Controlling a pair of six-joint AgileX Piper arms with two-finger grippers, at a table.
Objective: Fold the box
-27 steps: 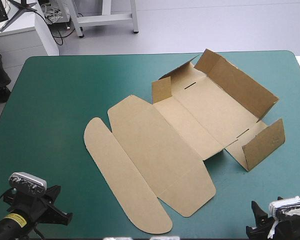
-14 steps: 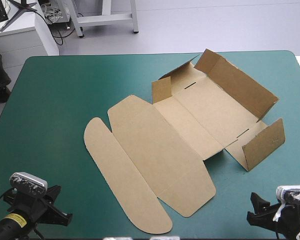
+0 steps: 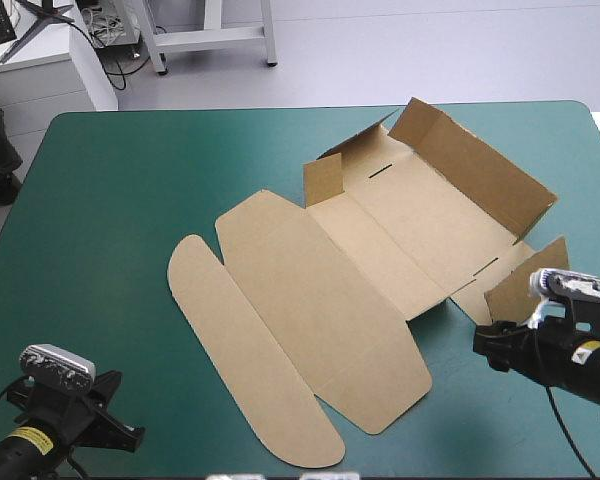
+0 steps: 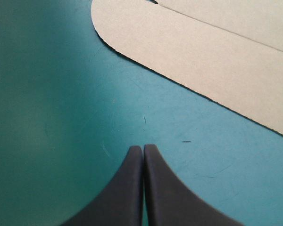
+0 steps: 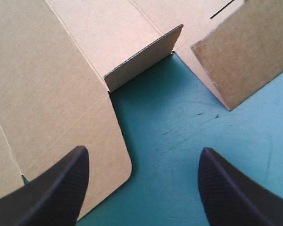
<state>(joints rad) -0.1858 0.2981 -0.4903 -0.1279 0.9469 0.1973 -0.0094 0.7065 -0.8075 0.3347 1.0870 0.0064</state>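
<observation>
Black fin-shaped fingers of the right end effector (image 5: 144,155) stand wide apart, gripping nothing, above the teal-green covered surface (image 3: 110,200) beside the brown cardboard box (image 3: 380,250), which lies mid-surface, far wall raised. The left end effector (image 4: 143,148) is pressed together, empty.

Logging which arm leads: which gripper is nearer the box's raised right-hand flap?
Right. The right gripper, open, is just beside the flap; the left gripper, shut, is by the table's near-left corner.

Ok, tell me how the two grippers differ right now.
The left gripper is shut; the right gripper is open. The left sits over bare teal-green cover short of the box; the right faces a raised side flap. Neither holds the box.
</observation>
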